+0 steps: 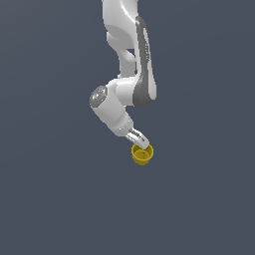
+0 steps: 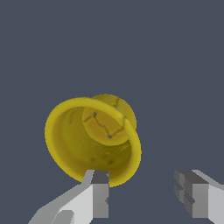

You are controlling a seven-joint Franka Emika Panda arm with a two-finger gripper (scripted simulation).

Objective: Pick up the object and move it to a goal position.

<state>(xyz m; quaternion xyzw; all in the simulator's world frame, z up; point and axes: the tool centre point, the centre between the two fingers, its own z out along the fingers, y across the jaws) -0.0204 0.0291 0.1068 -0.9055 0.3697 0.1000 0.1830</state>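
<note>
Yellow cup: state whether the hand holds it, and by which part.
Nothing is held. The hand is open; one finger sits at the rim of the yellow cup, and the other stands well clear of it.

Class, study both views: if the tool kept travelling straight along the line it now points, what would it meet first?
Most likely the yellow cup. The tool is open, and one finger already overlaps the cup's rim while the other stands clear beside it. Depth is uncertain, so contact cannot be confirmed.

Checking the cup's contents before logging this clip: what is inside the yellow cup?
Nothing: the yellow cup shows only its bare mottled floor. One finger covers part of its rim.
</note>
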